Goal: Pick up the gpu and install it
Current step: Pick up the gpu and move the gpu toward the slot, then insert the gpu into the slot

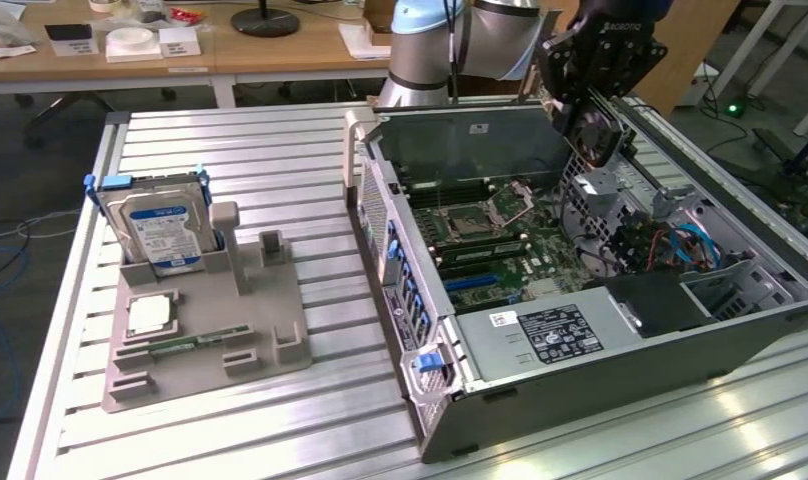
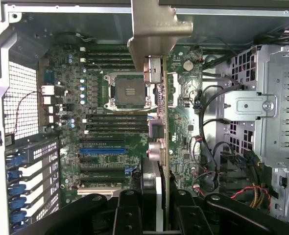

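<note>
A lab: aluminium workbench (image 1: 244, 150), cluttered desks (image 1: 297, 55) behind.

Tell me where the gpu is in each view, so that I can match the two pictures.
Exterior view: the gpu hangs in the gripper above the open case, toward the exterior view's right.
Wrist view: the gpu is seen edge-on over the motherboard.
Shared landmark: the CPU socket.
</note>
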